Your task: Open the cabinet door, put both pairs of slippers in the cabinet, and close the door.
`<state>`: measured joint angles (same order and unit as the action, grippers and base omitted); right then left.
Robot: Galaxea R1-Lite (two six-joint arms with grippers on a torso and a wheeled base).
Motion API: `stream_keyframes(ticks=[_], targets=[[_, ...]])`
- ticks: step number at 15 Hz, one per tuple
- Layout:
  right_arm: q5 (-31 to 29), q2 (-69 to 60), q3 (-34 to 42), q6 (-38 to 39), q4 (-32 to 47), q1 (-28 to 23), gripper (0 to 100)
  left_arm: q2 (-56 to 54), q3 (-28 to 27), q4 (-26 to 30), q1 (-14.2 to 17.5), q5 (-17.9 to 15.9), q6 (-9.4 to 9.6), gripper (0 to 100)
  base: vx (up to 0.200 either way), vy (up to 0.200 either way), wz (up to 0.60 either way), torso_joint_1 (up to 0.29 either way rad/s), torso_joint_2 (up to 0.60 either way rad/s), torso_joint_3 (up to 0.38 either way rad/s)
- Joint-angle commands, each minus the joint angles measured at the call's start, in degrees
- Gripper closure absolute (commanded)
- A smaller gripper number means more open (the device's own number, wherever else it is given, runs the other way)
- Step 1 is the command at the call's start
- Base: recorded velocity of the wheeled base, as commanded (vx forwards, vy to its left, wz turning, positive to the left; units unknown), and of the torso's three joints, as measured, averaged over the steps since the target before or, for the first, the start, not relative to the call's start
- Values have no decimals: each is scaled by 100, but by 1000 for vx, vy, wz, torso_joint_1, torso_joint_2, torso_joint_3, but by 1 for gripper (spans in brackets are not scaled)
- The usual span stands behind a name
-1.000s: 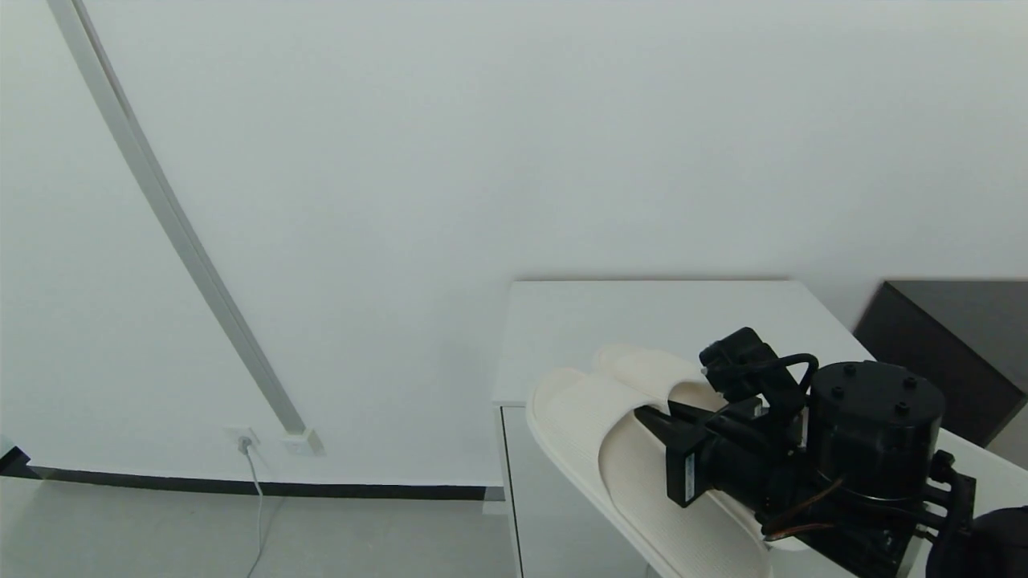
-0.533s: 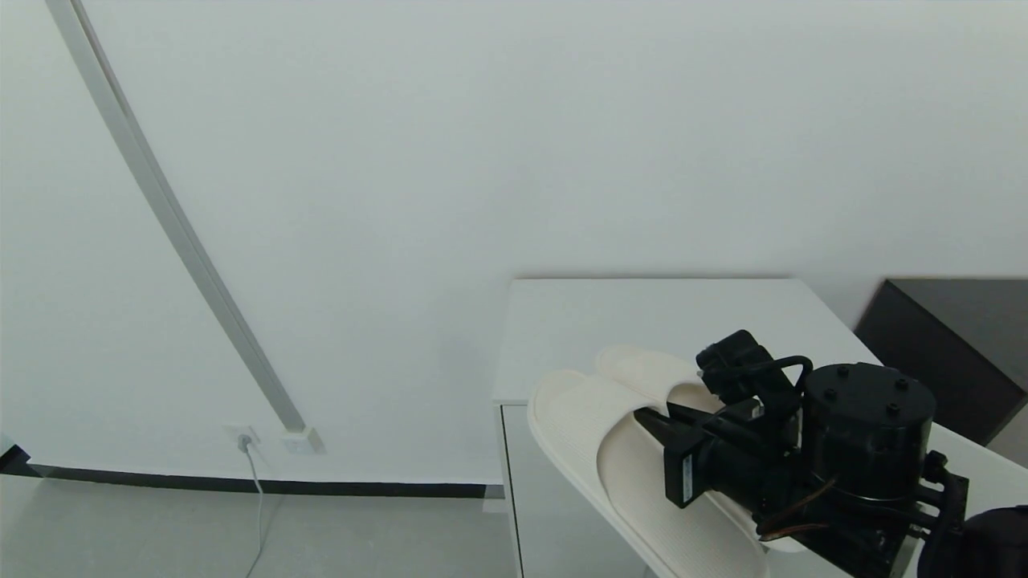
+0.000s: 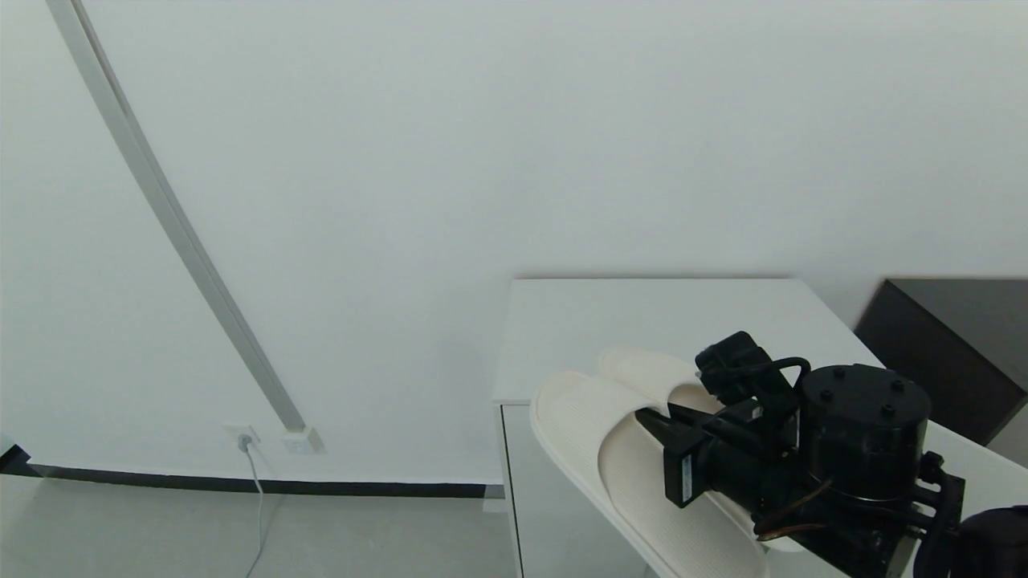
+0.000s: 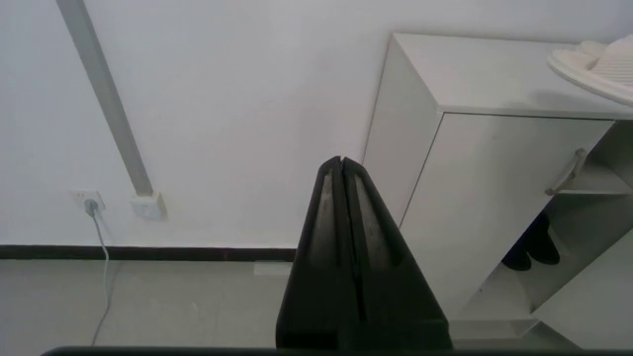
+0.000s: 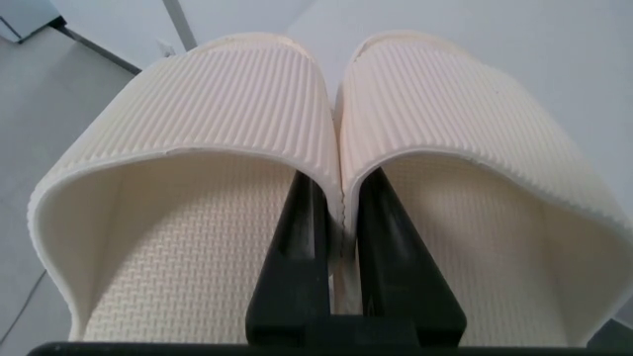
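Observation:
A pair of cream ribbed slippers (image 3: 610, 433) hangs tilted over the front left corner of the white cabinet (image 3: 642, 313). My right gripper (image 3: 652, 417) is shut on them. In the right wrist view its fingers (image 5: 307, 227) pinch the two adjoining strap edges of the slippers (image 5: 237, 109). My left gripper (image 4: 341, 163) is shut and empty, out to the cabinet's left, facing the wall. From there the cabinet (image 4: 475, 79) shows a front panel with a handle (image 4: 566, 173) and an open inside with a dark pair of shoes (image 4: 534, 247).
A dark cabinet (image 3: 948, 337) stands to the right of the white one. A grey duct (image 3: 161, 201) runs down the wall to a socket (image 3: 243, 439) with a cable. Bare floor lies left of the cabinet.
My right arm has shifted very slightly left and down with the slippers still held. Nothing else has moved.

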<state>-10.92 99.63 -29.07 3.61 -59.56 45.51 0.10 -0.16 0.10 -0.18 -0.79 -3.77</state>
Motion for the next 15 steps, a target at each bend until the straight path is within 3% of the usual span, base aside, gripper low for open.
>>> stream_keyframes(ticks=[1,2,15], targets=[[2,21,-2,0,-3,2,100,-1,-2,-1,1,0,-1,100,0,0,0,0,0,0],[2,21,-2,0,-3,2,100,-1,-2,-1,1,0,-1,100,0,0,0,0,0,0],[2,21,-2,0,-3,2,100,-1,-2,-1,1,0,8,100,0,-200,0,4,2,4]])
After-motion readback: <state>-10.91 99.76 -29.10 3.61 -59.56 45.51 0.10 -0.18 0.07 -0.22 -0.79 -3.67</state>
